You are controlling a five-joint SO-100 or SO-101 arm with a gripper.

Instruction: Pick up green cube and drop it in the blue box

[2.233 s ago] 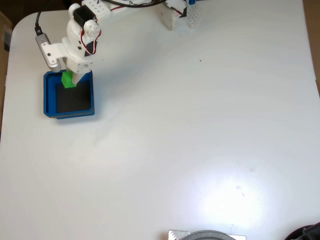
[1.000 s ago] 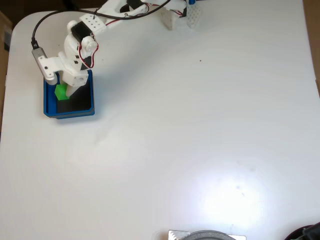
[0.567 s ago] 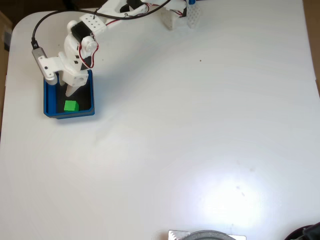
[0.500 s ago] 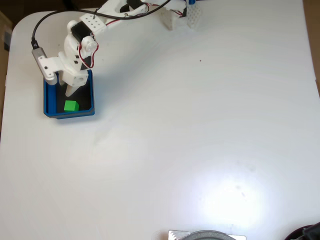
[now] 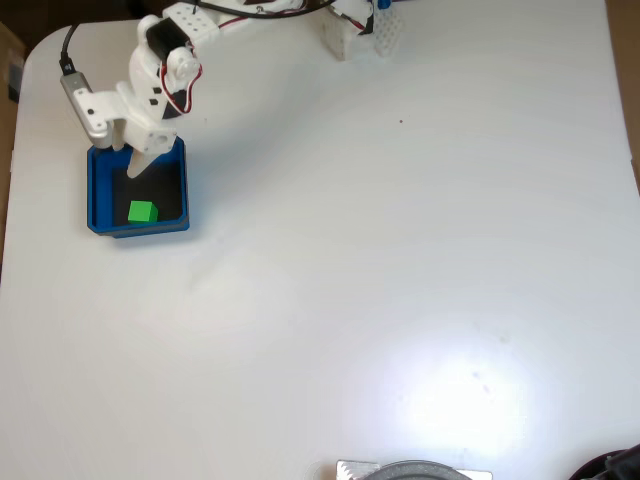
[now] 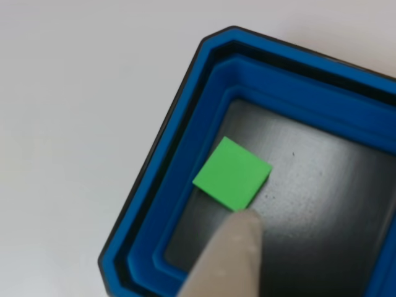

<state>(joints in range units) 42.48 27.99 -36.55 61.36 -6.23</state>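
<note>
Fingers of the white arm reach into the blue box, holding nothing; how wide they stand I cannot tell, since one pale fingertip alone is clearly seen. The green cube lies flat on the dark floor of the box, near one inner wall and apart from that fingertip. One risk, I think: the fingertip hooks the box wall on its way out and drags the box. The box sits near the left edge of the bench, while to its right the bench offers wide open room.
</note>
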